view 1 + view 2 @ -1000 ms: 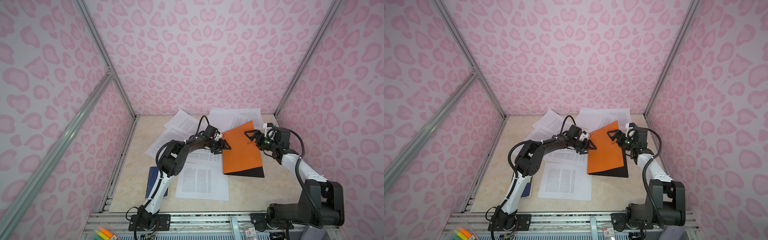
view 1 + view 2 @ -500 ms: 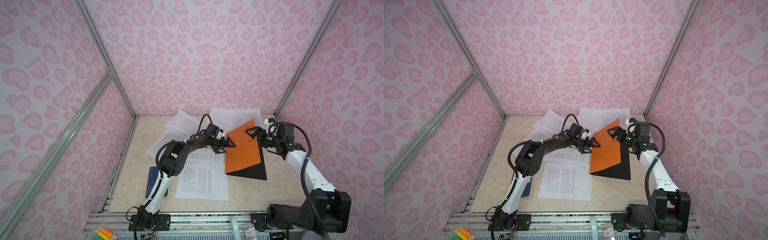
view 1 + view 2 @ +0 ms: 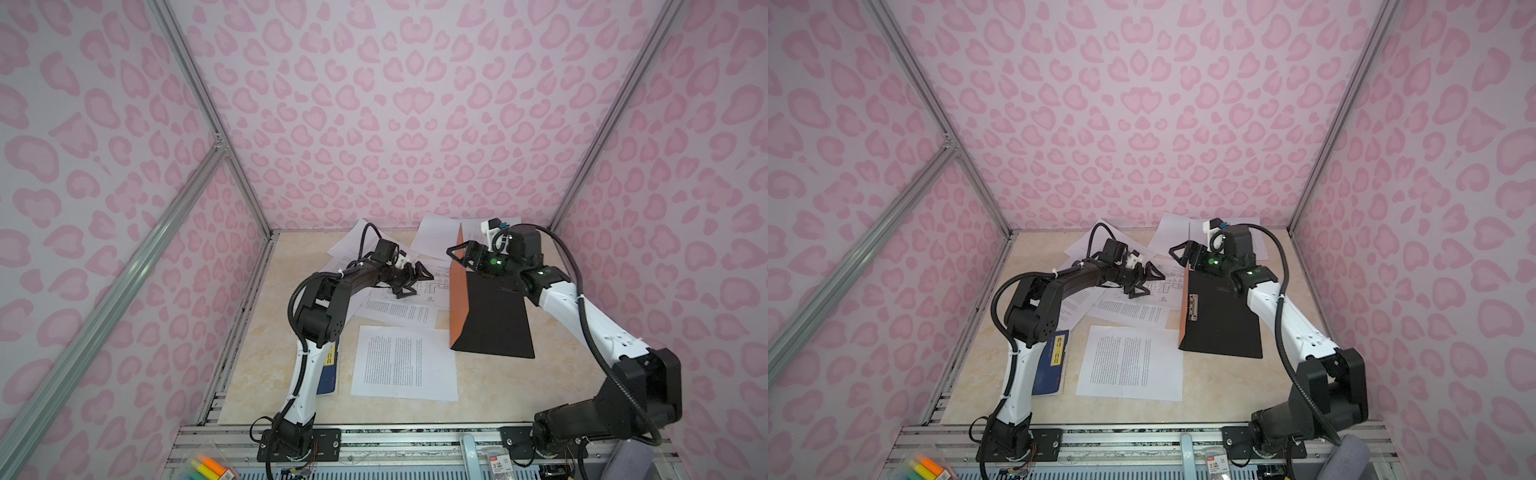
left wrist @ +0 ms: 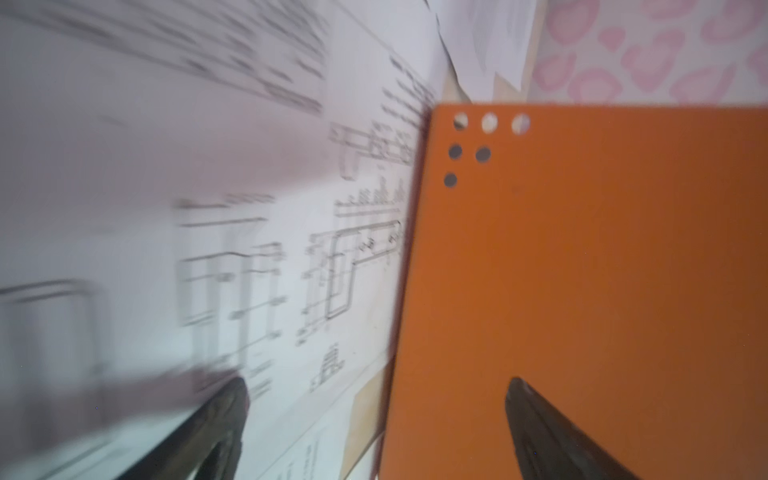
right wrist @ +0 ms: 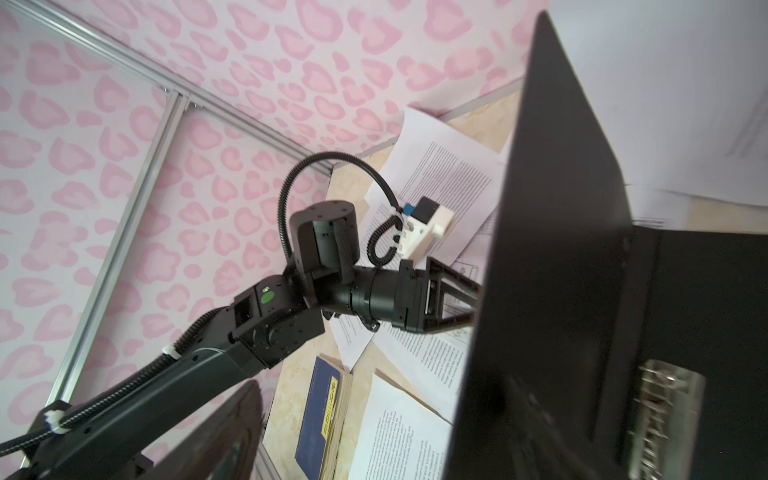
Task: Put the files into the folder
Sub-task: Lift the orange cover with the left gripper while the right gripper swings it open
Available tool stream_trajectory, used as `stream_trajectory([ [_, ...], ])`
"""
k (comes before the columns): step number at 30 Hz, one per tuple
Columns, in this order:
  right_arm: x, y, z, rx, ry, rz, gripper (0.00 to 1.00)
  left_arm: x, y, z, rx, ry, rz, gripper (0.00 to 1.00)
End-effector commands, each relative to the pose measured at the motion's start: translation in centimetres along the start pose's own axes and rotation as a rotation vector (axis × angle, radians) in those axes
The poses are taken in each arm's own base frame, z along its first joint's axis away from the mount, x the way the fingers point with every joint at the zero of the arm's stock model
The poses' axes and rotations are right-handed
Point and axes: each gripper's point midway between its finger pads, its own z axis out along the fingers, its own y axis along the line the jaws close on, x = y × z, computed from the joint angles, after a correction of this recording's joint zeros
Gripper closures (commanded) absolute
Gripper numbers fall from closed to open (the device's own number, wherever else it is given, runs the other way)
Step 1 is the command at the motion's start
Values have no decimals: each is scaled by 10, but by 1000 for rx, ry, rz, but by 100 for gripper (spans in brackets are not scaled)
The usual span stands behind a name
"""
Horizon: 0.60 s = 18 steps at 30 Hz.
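**Top views.** I see the folder [image 3: 494,328] [image 3: 1221,332] open on the bench [image 3: 498,386] [image 3: 1221,386]. Its black inside lies flat and its orange cover [image 3: 457,291] [image 3: 1182,307] stands nearly upright. The right fingers [image 3: 455,258] [image 3: 1177,257] are spread wide astride the cover's upper edge; I cannot tell whether they press it. The left fingers [image 3: 424,273] [image 3: 1138,296], spread wide and empty, hover over the drawing sheet [image 3: 434,289] [image 3: 1167,286] just beside the cover's orange face. The files [image 3: 405,361] [image 3: 1133,361] lie loose on that orange side and past the folder's far edge. The blue book [image 3: 328,374] [image 3: 1054,361] lies near my left arm's base, well apart from the folder.

**Left wrist view (blurred).** The left fingers [image 4: 548,432] stand wide apart, one before the orange cover [image 4: 602,270], the other over the drawing sheet [image 4: 270,270]. Small holes [image 4: 482,153] mark a cover corner.

**Right wrist view.** The cover's black face [image 5: 561,249] stands between the right fingers [image 5: 224,432]. The metal fastener [image 5: 665,415] shows on the folder's flat half.
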Motion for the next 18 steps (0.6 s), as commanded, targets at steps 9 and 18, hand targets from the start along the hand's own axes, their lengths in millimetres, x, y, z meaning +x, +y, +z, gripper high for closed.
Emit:
stream_trajectory([
  [9, 10, -77, 38, 132, 22, 51, 11, 4, -125, -178, 117, -314, 251, 2],
  [18, 62, -213, -19, 481, 47, 235, 24, 27, -85, -146, 59, -217, 217, 2],
])
